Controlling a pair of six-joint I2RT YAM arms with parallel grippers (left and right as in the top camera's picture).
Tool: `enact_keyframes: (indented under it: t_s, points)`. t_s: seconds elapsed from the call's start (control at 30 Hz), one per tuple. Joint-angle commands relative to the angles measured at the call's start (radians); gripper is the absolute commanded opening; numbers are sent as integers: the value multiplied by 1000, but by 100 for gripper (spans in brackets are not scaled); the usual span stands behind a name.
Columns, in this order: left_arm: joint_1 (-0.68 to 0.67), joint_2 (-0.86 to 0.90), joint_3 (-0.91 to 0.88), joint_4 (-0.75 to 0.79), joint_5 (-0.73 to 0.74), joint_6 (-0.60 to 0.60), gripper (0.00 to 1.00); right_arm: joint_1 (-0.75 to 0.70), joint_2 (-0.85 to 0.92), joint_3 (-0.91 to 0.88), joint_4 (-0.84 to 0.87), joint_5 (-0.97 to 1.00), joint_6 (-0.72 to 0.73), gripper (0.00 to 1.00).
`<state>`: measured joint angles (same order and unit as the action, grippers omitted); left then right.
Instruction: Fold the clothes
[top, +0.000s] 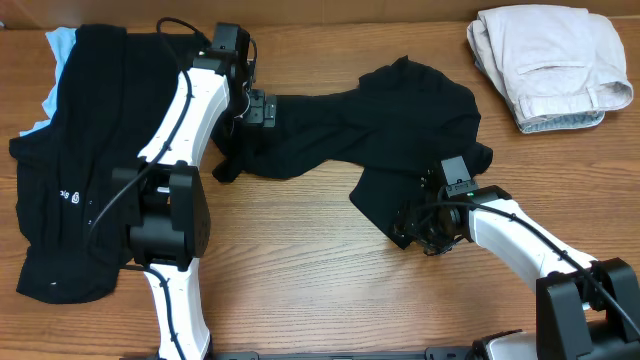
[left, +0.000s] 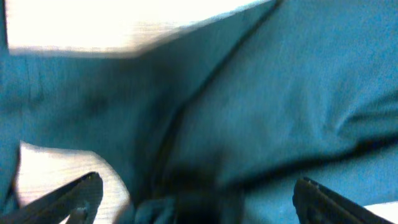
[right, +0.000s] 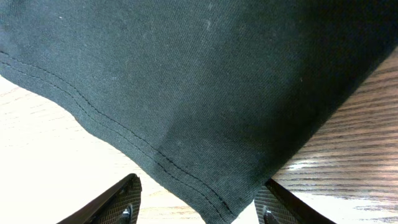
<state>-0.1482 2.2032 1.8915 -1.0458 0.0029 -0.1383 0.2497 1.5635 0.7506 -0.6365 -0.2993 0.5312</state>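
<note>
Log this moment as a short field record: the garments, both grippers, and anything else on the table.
centre black garment: crumpled, unfolded, sprawled across mid-table
left black garment: at the table's left end, small white marks, partly covering a light blue cloth
left gripper: open, dark fabric below its spread fingers
right gripper: open, a hemmed corner of the centre black garment between its fingers
folded pale garment: far right corner, apart from the black ones
table: wood grain
</note>
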Motion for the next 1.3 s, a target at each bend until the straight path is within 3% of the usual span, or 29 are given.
enact_keyframes:
  t_s: [0.0, 0.2, 0.4, 0.57, 0.7, 0.93, 1.27]
  points:
    - [15, -22, 119, -143, -14, -54, 100, 2, -7, -12, 5, 37, 5, 63]
    - [26, -49, 257, -464, -42, -54, 100, 2, -7, -12, 8, 37, 5, 63]
    - [5, -188, 253, -585, -153, -128, 100, 2, -7, -12, 6, 36, 5, 64]
    - [-4, -311, 134, -576, -157, -132, 100, 2, -7, -12, 7, 36, 5, 65]
    - [-4, -396, -95, -441, -156, -96, 100, 2, -7, -12, 2, 36, 4, 66]
    - [-3, -488, -557, -40, -162, 3, 98, 2, -7, -12, 0, 36, -3, 67]
    - [5, -474, -835, 401, -171, 135, 95, 2, -7, -12, -2, 36, -3, 68]
